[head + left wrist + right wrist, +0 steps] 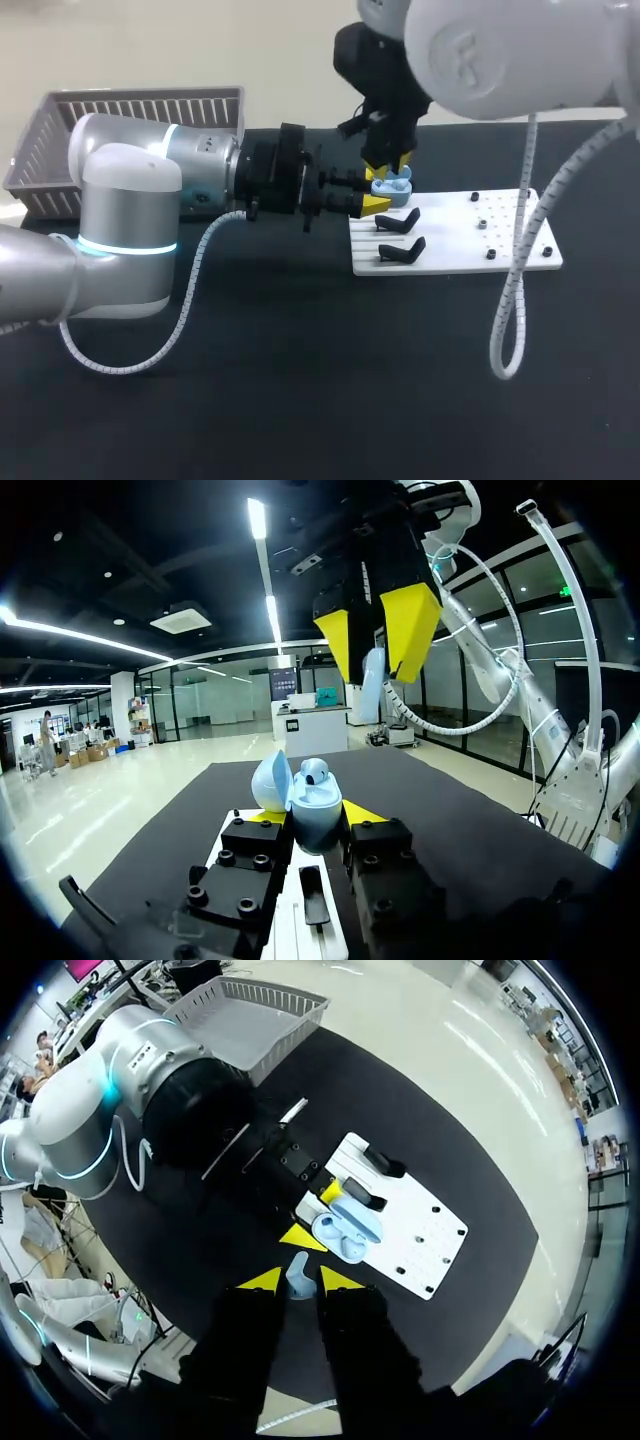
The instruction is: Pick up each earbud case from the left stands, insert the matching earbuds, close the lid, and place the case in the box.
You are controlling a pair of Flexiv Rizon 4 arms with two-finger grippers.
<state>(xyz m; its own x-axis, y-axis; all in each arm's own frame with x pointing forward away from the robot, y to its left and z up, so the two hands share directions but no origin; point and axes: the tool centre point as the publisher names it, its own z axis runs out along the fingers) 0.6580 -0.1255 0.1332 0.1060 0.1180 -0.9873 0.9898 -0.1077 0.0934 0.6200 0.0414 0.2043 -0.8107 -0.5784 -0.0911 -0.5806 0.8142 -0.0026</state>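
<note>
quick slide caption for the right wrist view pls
Right pincer holds a light blue earbud above the open earbud case gripped by the left pincer.

The left gripper point(374, 196) came in sideways from the left and seemed to clasp a light-blue earbud case point(392, 185) at the corner of the white stand board point(460, 240). The right gripper point(388, 165) hung just above the case. A grey basket point(130, 115) stood at the far left.

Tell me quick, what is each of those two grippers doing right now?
The left gripper is closed on the open earbud case.
The right gripper is closed on an earbud, above the case.
</note>
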